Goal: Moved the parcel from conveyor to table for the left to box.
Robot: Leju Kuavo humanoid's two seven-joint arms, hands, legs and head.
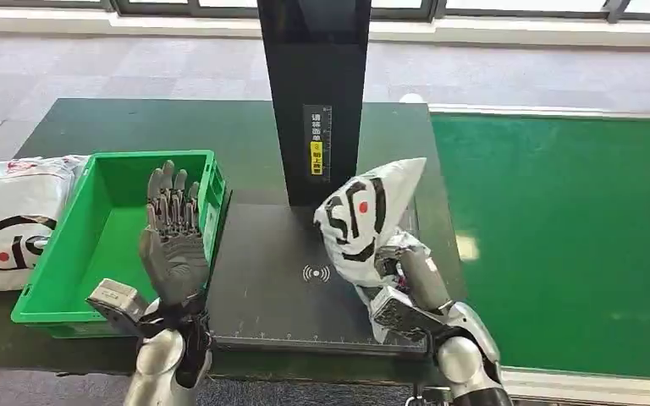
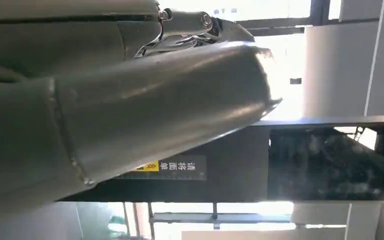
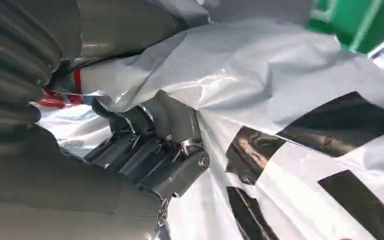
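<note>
A white plastic parcel (image 1: 364,222) with black lettering and a red dot stands over the black scale plate (image 1: 279,288) on the dark table. My right hand (image 1: 406,275) grips its lower side, and its fingers (image 3: 150,145) press into the crinkled film of the parcel (image 3: 260,90). My left hand (image 1: 172,237) is raised with its fingers straight up and apart, holding nothing, in front of the right wall of the green box (image 1: 93,254). The left hand's thumb (image 2: 145,110) shows close up in the left wrist view.
A black scanner post (image 1: 315,93) with a yellow label rises behind the scale plate; the same post (image 2: 280,160) shows in the left wrist view. Another white parcel (image 1: 8,220) lies left of the green box. The green conveyor belt (image 1: 559,237) runs along the right.
</note>
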